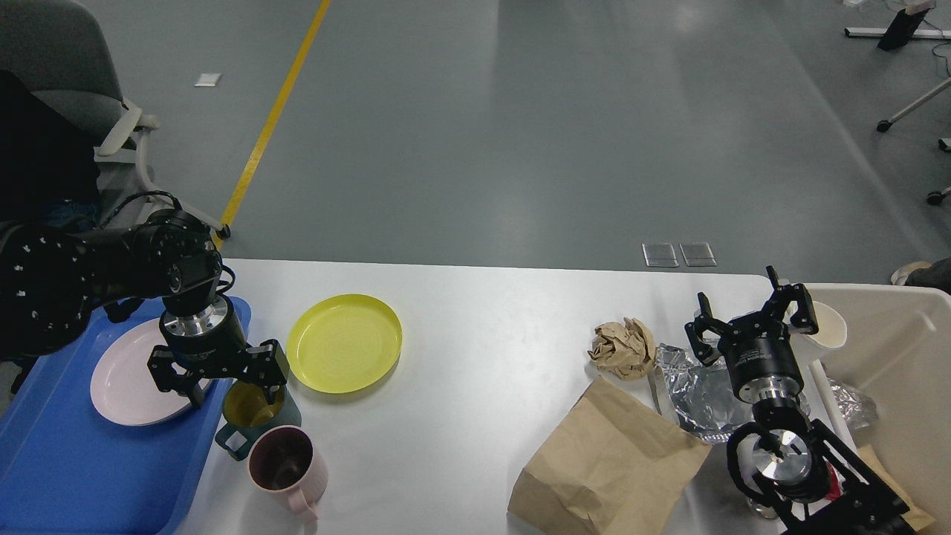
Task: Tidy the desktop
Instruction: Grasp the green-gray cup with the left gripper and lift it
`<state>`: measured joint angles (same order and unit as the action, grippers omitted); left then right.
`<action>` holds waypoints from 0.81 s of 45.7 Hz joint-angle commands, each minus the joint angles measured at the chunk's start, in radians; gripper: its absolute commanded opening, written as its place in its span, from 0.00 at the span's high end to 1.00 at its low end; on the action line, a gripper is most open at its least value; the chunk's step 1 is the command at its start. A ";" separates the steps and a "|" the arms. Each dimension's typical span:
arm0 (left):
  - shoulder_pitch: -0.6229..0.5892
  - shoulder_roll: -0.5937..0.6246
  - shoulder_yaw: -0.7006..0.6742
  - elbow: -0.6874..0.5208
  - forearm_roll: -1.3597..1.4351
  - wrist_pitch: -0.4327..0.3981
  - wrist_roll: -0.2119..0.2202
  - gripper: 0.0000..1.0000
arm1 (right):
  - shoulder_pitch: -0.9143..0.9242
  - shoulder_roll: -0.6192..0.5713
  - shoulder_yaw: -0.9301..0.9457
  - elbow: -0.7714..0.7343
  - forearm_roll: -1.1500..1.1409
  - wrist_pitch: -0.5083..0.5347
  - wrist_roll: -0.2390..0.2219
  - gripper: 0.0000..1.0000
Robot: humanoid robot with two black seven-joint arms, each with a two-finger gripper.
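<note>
Nearest the camera, at about five o'clock on the desktop [475,357], a brown paper bag [605,464] lies flat, with crumpled foil [695,390] just beyond it and a ball of brown paper [622,347] at about three o'clock. On the other side, at seven o'clock, a pink mug [286,468] stands touching a dark green mug [251,410], both on the white surface just beside the blue tray [67,468], which overhangs the left edge and holds one pale pink plate [126,375]. The left gripper [219,375] hangs low over the green mug's rim with its fingers spread and nothing between them. Farther back, near ten o'clock, a yellow plate [345,342] sits alone on the desktop. The right gripper [758,323] points away at about three o'clock, beside the beige bin [910,349], its fingers spread and empty; a white paper cup [828,327] and some foil show just inside the bin's near wall. My judgement is that the tidying is in an early-to-middle stage: one plate is on the tray and a little rubbish is binned, while two mugs, the yellow plate, the bag, the foil and the paper ball are left. The green mug looks like the next pick.
</note>
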<state>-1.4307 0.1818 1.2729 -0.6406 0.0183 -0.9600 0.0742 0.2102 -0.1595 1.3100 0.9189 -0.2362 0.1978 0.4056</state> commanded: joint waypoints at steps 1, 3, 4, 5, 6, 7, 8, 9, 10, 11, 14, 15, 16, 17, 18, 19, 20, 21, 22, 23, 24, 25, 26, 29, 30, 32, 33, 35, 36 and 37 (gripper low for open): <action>0.038 -0.007 -0.004 0.045 0.000 0.000 -0.001 0.04 | 0.000 0.000 0.000 0.000 0.000 0.000 -0.001 0.00; 0.041 -0.007 -0.004 0.053 0.000 0.000 -0.001 0.04 | 0.000 0.000 0.000 0.000 0.000 0.000 -0.001 0.00; 0.041 -0.007 -0.004 0.053 0.000 0.000 -0.001 0.04 | 0.000 0.000 0.000 0.000 0.000 0.000 0.001 0.00; 0.041 -0.007 -0.006 0.053 0.000 0.000 -0.001 0.04 | 0.000 0.000 0.000 0.000 0.000 0.000 -0.001 0.00; 0.041 -0.007 -0.006 0.053 0.000 0.000 -0.001 0.04 | 0.000 0.000 0.000 0.000 0.000 0.000 -0.001 0.00; 0.041 -0.007 -0.006 0.053 0.000 0.000 -0.001 0.04 | 0.000 0.000 0.000 0.000 0.000 0.000 -0.001 0.00; 0.041 -0.007 -0.006 0.053 0.000 0.000 -0.001 0.04 | 0.000 0.000 0.000 0.000 0.000 0.000 -0.001 0.00; 0.041 -0.007 -0.006 0.053 0.000 0.000 -0.001 0.04 | 0.000 0.000 0.000 0.000 0.000 0.000 -0.001 0.00; 0.041 -0.007 -0.006 0.053 0.000 0.000 -0.001 0.04 | 0.000 0.000 0.000 0.000 0.000 0.000 -0.001 0.00; 0.044 -0.007 -0.006 0.053 0.000 0.000 -0.001 0.05 | 0.000 0.000 0.000 0.000 0.000 0.000 -0.001 0.00; 0.052 -0.007 -0.007 0.053 0.000 0.000 -0.001 0.09 | 0.000 0.000 0.000 0.000 0.000 0.000 -0.001 0.00; 0.053 -0.007 -0.007 0.053 0.000 0.000 -0.001 0.11 | 0.000 0.000 0.000 0.000 0.000 0.000 -0.001 0.00; 0.053 -0.007 -0.007 0.053 0.000 0.000 -0.001 0.13 | 0.000 0.000 0.000 0.000 0.000 0.000 -0.001 0.00; 0.055 -0.007 -0.007 0.053 0.000 0.000 0.001 0.16 | 0.000 0.000 0.000 0.000 0.000 0.000 -0.001 0.00; 0.055 -0.007 -0.007 0.053 0.000 0.000 0.003 0.20 | 0.000 0.000 0.000 0.000 0.000 0.000 -0.001 0.00; 0.055 -0.007 -0.007 0.053 0.000 0.000 0.006 0.24 | 0.000 0.000 0.000 0.000 0.000 0.000 0.001 0.00; 0.055 -0.007 -0.007 0.053 0.000 0.000 0.009 0.27 | 0.000 0.000 0.000 0.000 0.000 0.000 -0.001 0.00; 0.055 -0.007 -0.007 0.053 0.000 0.000 0.012 0.29 | 0.000 0.000 0.000 0.000 0.000 0.000 -0.001 0.00; 0.055 -0.007 -0.007 0.053 -0.001 0.000 0.013 0.31 | 0.000 0.000 0.000 0.000 0.000 0.000 -0.001 0.00; 0.055 -0.007 -0.007 0.053 -0.001 0.000 0.015 0.34 | 0.000 0.000 0.000 0.000 0.000 0.000 -0.001 0.00; 0.056 -0.007 -0.009 0.053 -0.001 0.000 0.016 0.38 | 0.000 0.000 0.000 0.000 0.000 0.000 -0.001 0.00; 0.056 -0.007 -0.009 0.053 -0.003 0.000 0.018 0.41 | 0.000 0.000 0.000 0.000 0.000 0.000 0.001 0.00; 0.058 -0.007 -0.009 0.050 -0.003 0.000 0.018 0.46 | 0.000 0.000 0.000 0.000 0.000 0.000 -0.001 0.00; 0.064 -0.007 -0.007 0.050 -0.003 0.000 0.018 0.70 | 0.000 0.000 0.000 0.000 0.000 0.000 -0.001 0.00; 0.065 -0.007 -0.006 0.050 -0.003 0.000 0.018 0.78 | 0.000 0.000 0.000 0.000 0.000 0.000 -0.001 0.00; 0.068 -0.005 -0.004 0.050 -0.003 0.000 0.018 0.87 | 0.000 0.000 0.000 0.000 0.000 0.000 -0.001 0.00; 0.070 -0.005 -0.004 0.050 -0.003 0.000 0.018 0.89 | 0.000 0.000 0.000 0.000 0.000 0.000 -0.001 0.00; 0.078 -0.005 -0.007 0.053 -0.003 0.000 0.018 0.93 | 0.000 0.000 0.000 0.000 0.000 0.000 -0.001 0.00; 0.082 -0.004 -0.007 0.053 -0.003 0.000 0.018 0.94 | 0.000 0.000 0.000 0.000 0.000 0.000 -0.001 0.00; 0.084 -0.004 -0.009 0.053 -0.003 0.000 0.018 0.96 | 0.000 0.000 0.000 0.000 0.000 0.000 -0.001 0.00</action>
<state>-1.3611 0.1754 1.2670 -0.5894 0.0154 -0.9600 0.0920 0.2101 -0.1595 1.3100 0.9189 -0.2362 0.1979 0.4049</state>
